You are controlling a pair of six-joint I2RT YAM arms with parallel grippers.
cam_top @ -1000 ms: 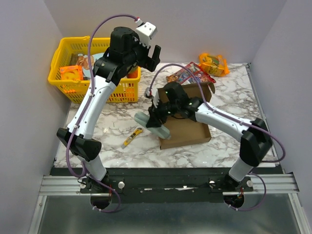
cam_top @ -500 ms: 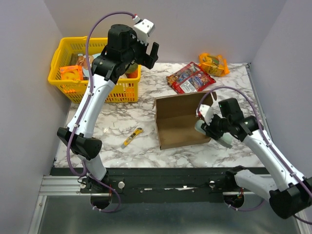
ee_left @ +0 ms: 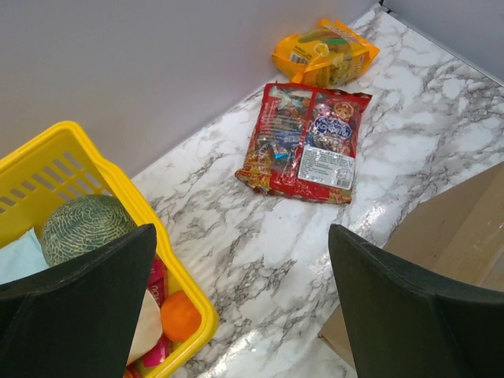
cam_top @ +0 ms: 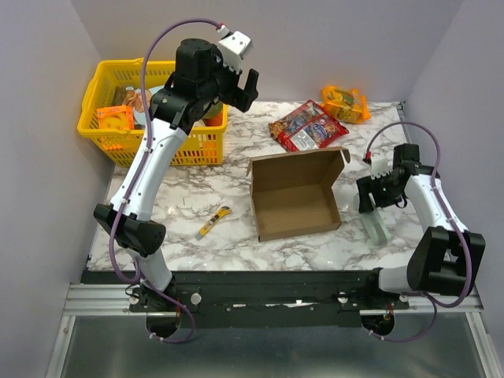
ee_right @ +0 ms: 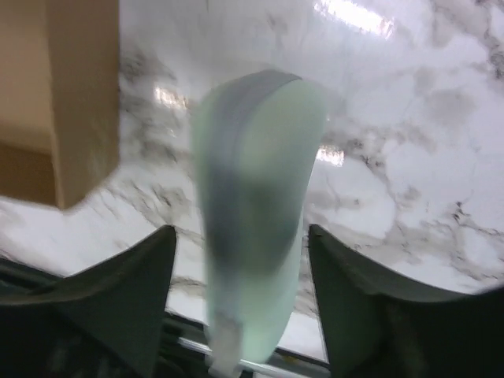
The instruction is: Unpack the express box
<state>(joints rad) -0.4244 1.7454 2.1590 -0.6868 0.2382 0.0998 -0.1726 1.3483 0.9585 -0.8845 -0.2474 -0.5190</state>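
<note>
The right arm has swung across the box [cam_top: 293,197] in the last second, from its left edge to its right side, carrying the pale green strip [cam_top: 379,229] along. The strip is still in the air above the table [cam_top: 189,193] just right of the box, pointing toward the near edge. The right gripper [cam_top: 373,206] stands over the strip's far end with its fingers spread to either side. The wrist view is blurred, so I cannot tell whether they touch it. That arm runs along the table's right edge, close to the side wall.

The box sits mid-table, open, with its lid flap at the far edge. Bare marble lies left of the box, with only a yellow cutter [cam_top: 213,222] near its near-left corner. Just behind the box lies one snack pack [cam_top: 307,128], and an orange bag [cam_top: 344,103] sits further back. The left gripper [cam_top: 247,88] hangs high behind the box's left corner, fingers wide apart. The basket [cam_top: 203,146] stands well left of the box, partly hidden by the left arm.
</note>
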